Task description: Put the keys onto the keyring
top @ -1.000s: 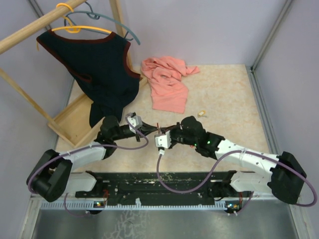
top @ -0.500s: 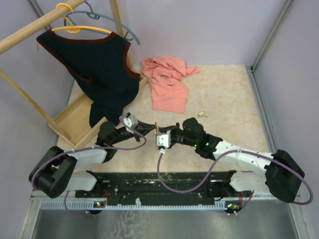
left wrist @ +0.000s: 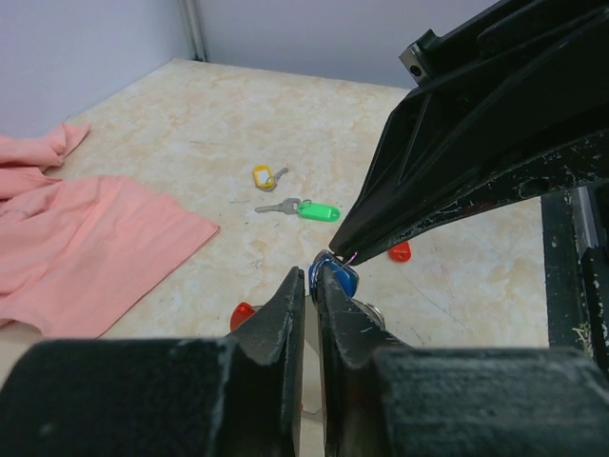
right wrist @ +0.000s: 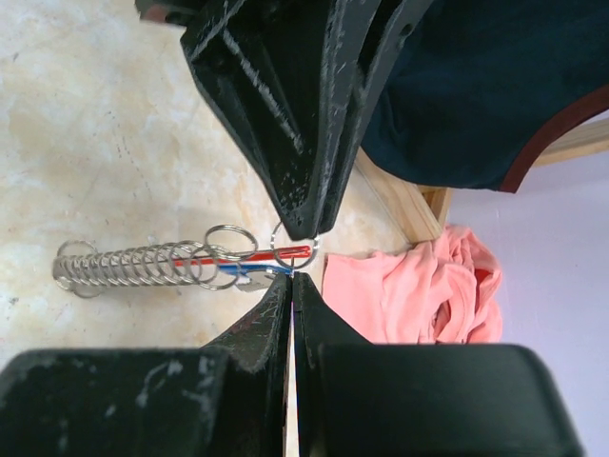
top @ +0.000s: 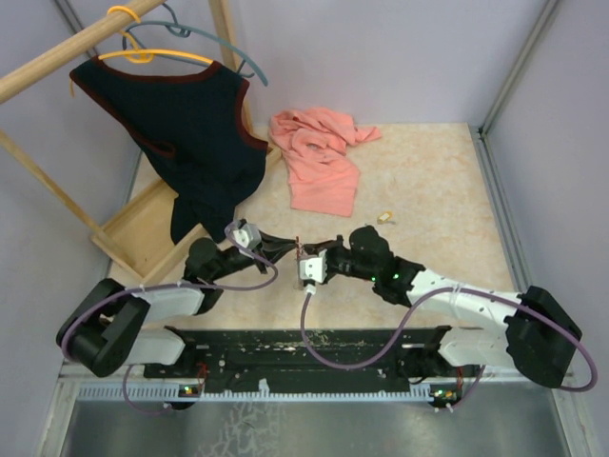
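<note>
Keyring (right wrist: 247, 254) sits edge-on between the two gripper tips near the front middle of the table (left wrist: 190, 114). Its red side shows as a thin bar with small wire rings on it, and a coiled metal spring (right wrist: 124, 262) trails off one end. The right gripper (right wrist: 290, 279) has its fingers pressed flat together, tips right against the ring cluster; whether a wire is pinched there I cannot tell. The left gripper (left wrist: 311, 276) shows only a narrow slit between its fingers, with the blue key (left wrist: 344, 280) at their tips, and I cannot tell if it is gripped or merely touching. Loose on the table lie the green key (left wrist: 318, 210), the pale yellow key (left wrist: 264, 176) near it and one red key (left wrist: 401, 251). Any lettering on the key heads is too small to read. A pink cloth (left wrist: 86, 238) lies apart from the keys.
</note>
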`<state>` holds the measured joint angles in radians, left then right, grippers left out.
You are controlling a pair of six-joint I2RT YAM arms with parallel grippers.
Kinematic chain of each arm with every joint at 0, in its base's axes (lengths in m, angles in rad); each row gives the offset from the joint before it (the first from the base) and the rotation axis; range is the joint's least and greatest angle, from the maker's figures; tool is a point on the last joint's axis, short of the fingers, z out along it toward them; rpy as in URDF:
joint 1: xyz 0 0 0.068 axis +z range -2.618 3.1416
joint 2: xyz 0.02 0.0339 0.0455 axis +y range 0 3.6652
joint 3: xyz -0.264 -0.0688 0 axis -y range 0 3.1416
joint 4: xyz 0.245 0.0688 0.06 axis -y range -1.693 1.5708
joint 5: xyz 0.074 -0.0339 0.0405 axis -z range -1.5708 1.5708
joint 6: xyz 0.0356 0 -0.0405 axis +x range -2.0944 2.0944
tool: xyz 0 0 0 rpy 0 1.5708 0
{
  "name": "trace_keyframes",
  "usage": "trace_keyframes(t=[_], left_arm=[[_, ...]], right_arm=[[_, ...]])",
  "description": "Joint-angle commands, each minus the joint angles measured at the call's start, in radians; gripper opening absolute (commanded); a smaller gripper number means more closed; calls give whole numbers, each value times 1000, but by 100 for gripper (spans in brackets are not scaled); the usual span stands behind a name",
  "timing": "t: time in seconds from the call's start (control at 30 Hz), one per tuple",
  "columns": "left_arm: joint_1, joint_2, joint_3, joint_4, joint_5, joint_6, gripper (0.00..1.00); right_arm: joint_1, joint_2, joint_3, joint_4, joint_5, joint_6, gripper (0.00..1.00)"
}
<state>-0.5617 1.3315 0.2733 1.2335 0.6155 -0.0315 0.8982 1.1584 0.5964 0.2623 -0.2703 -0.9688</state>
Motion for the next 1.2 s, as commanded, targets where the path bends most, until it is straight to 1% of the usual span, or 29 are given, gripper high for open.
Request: trace_keyframes(t=[0.0, 0.03, 0.1, 0.27, 0.4, 0.63, 0.73, 0.87, 1.0, 1.03, 1.1, 1.17], left_arm=[[-1, -66, 55, -149, 39, 101, 16], [0, -76, 72, -220, 52, 118, 16], [0, -94, 104, -322, 83, 165, 20], [0, -128, 159, -501, 119, 262, 31], [0, -134, 196, -600, 144, 334, 38], [0, -112, 245, -671, 207, 388, 39], [0, -93, 261, -683, 223, 395, 35], [0, -70, 275, -688, 251, 400, 27], [0, -52, 295, -728, 261, 420, 15], [0, -48, 300, -742, 263, 427, 9], [0, -46, 306, -758, 260, 437, 1], [0, -51, 307, -745, 235, 419, 0]], right_arm=[[-7, -40, 60, -50, 8, -36, 0], [-6, -38, 74, -76, 6, -45, 0], [-7, -32, 104, -136, -2, -61, 0], [-6, -28, 138, -207, -16, -77, 0], [-7, -19, 163, -241, -21, -85, 0], [-7, -3, 184, -263, -24, -97, 0], [-7, -3, 186, -262, -28, -97, 0], [-6, 1, 191, -268, -32, -96, 0], [-6, -6, 192, -273, -31, -97, 0], [-7, -10, 191, -272, -28, -97, 0], [-7, -19, 186, -273, -21, -93, 0], [-6, -25, 177, -270, -10, -88, 0]])
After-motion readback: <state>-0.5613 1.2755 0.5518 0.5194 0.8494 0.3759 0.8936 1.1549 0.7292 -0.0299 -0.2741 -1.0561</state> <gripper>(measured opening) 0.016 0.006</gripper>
